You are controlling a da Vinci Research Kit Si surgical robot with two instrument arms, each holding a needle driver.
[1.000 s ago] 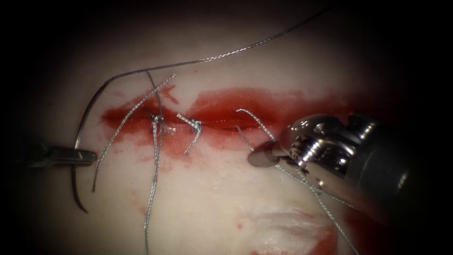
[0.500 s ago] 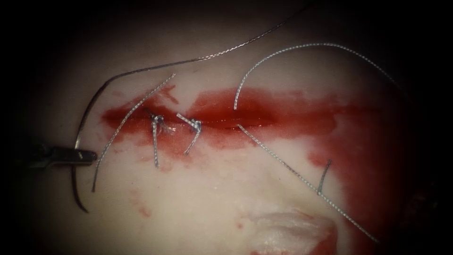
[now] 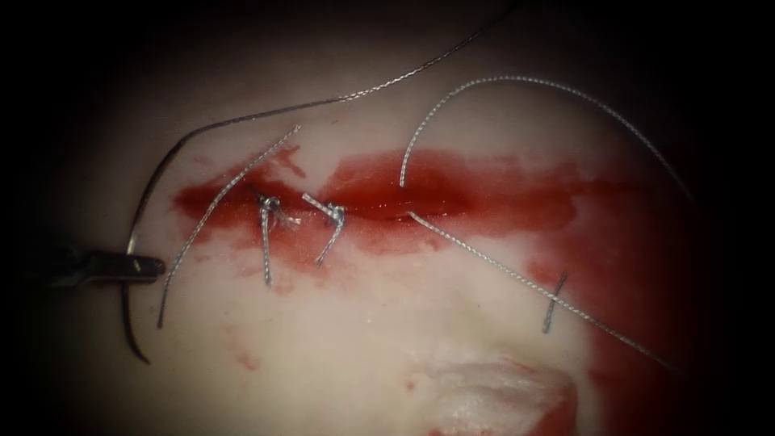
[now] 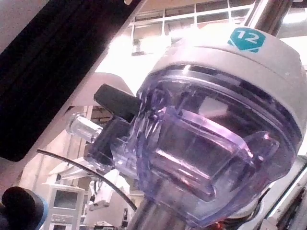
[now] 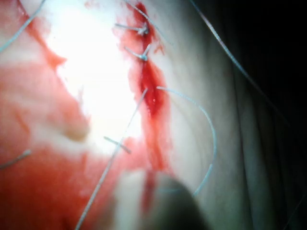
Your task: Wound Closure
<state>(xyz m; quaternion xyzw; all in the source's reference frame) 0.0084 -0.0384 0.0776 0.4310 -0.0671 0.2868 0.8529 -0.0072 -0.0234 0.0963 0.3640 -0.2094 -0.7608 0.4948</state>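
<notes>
My left tool comes in from the left edge with its jaws shut on the curved needle, just tipward of mid-curve. The needle stands free of the tissue, beyond the left end of the cut, point downward. Its thread runs up and to the right. Two tied knots sit on the cut. A third thread enters the cut near its middle, one strand arcing over the top, the other slanting down to the right. My right tool is out of the endoscope view.
Red fluid pools along the cut and spreads over the tissue's right side. A short loose piece of thread lies across the slanting strand. A pale raised fold sits near the front edge. The cut also shows in the right wrist view.
My right tool has drawn back to the right, out of the endoscope view. The long strands at the left knot are gone, leaving a short tail. The third stitch's strands have stretched rightward.
</notes>
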